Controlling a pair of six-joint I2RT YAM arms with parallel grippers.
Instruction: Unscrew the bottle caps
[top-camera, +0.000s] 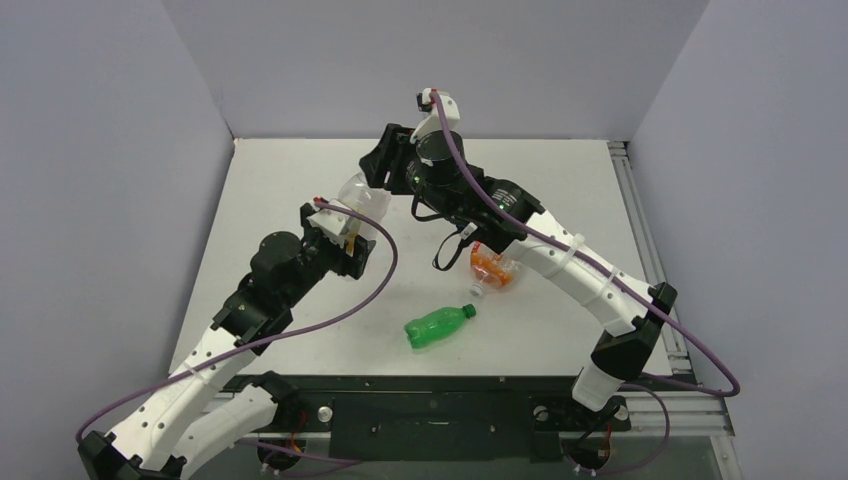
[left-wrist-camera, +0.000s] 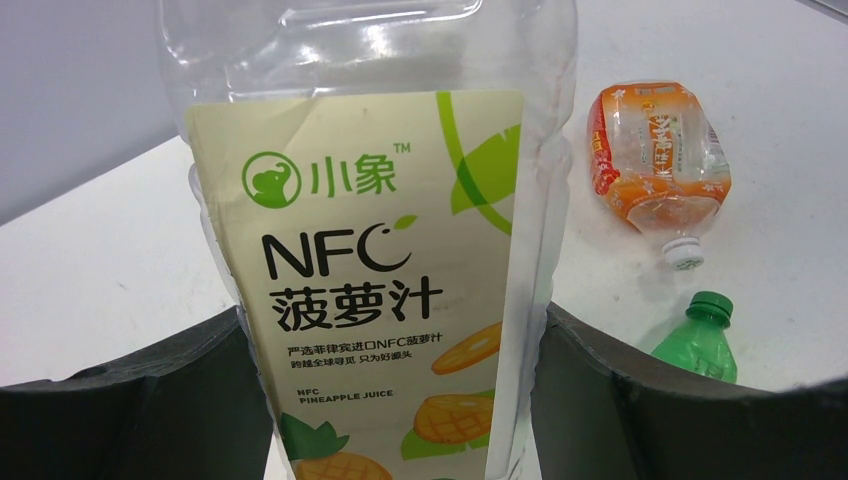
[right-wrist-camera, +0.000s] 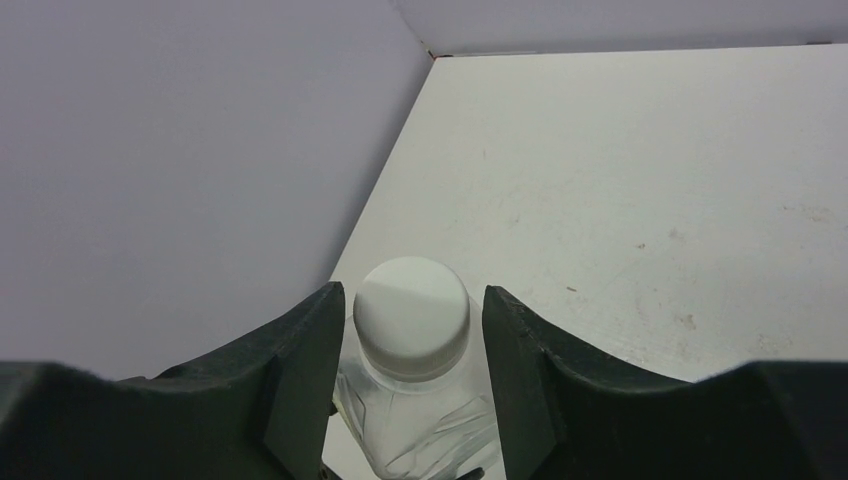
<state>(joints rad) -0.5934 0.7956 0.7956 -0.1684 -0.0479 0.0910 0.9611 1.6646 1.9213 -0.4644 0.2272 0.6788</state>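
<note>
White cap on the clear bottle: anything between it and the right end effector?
Nothing visible. The right end effector straddles the white cap atop the clear bottle, a finger on each side with slim gaps.

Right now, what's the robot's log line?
left jaws: holding clear bottle | right jaws: around its white cap, not clamped | orange bottle, green bottle: lying, capped

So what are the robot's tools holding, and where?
The left tool grips the clear bottle by its labelled body. The right tool straddles its white cap with small gaps, holding nothing.
</note>
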